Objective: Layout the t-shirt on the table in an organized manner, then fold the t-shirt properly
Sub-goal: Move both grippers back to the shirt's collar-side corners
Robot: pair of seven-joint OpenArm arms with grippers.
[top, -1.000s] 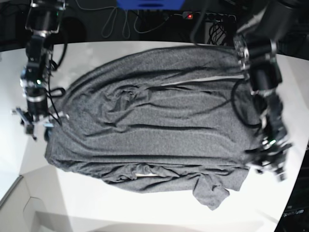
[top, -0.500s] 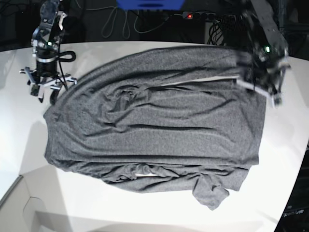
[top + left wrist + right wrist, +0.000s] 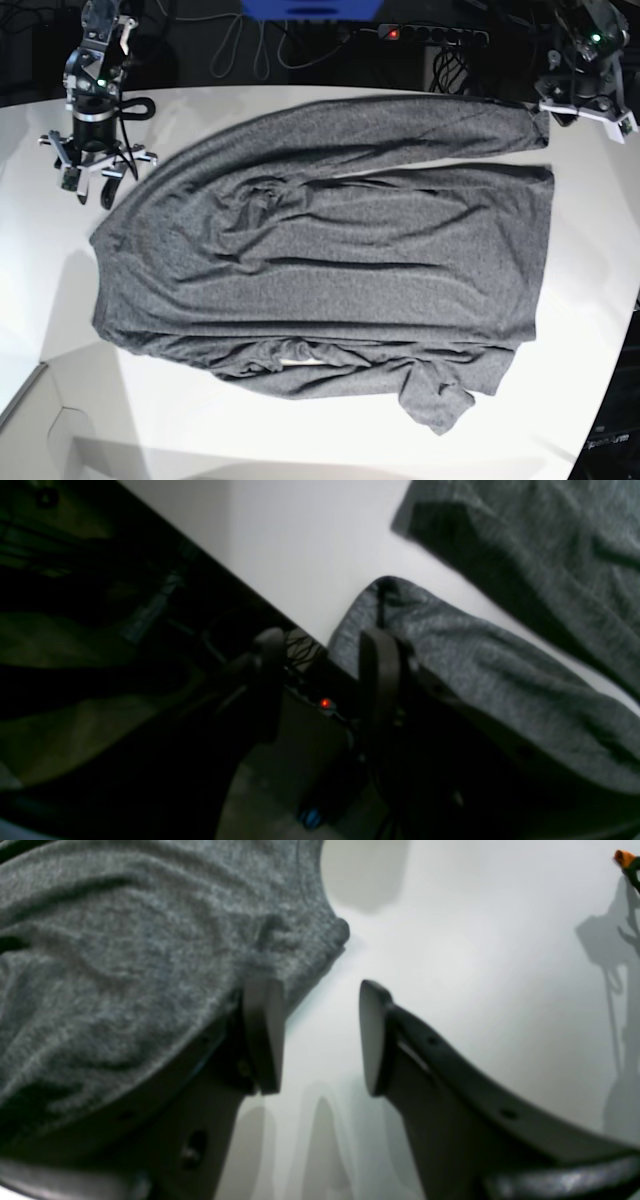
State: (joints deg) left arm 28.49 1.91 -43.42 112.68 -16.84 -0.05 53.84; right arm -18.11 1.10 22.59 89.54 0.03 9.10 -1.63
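The dark grey t-shirt [image 3: 330,260] lies spread flat on the white table [image 3: 590,290], with one long sleeve [image 3: 400,125] stretched along the far edge and a bunched sleeve [image 3: 435,400] at the near side. My right gripper [image 3: 95,178] hovers open by the shirt's far left corner. In the right wrist view this gripper [image 3: 317,1035] has bare table between its fingers and the shirt's edge [image 3: 150,965] behind the left finger. My left gripper [image 3: 585,108] is open past the far right corner. In the left wrist view it [image 3: 322,680] sits over the table edge beside the sleeve cuff [image 3: 400,615], holding nothing.
A power strip with a red light [image 3: 393,34] and cables [image 3: 240,45] lie behind the table's far edge. A blue object [image 3: 310,8] sits at the top. A pale panel [image 3: 60,430] shows at the near left. A small orange item [image 3: 622,859] appears far right in the right wrist view.
Both arms have swung from the shirt's sides to its far corners, the left one ending beyond the sleeve cuff. Both grippers stayed open and the shirt has not shifted.
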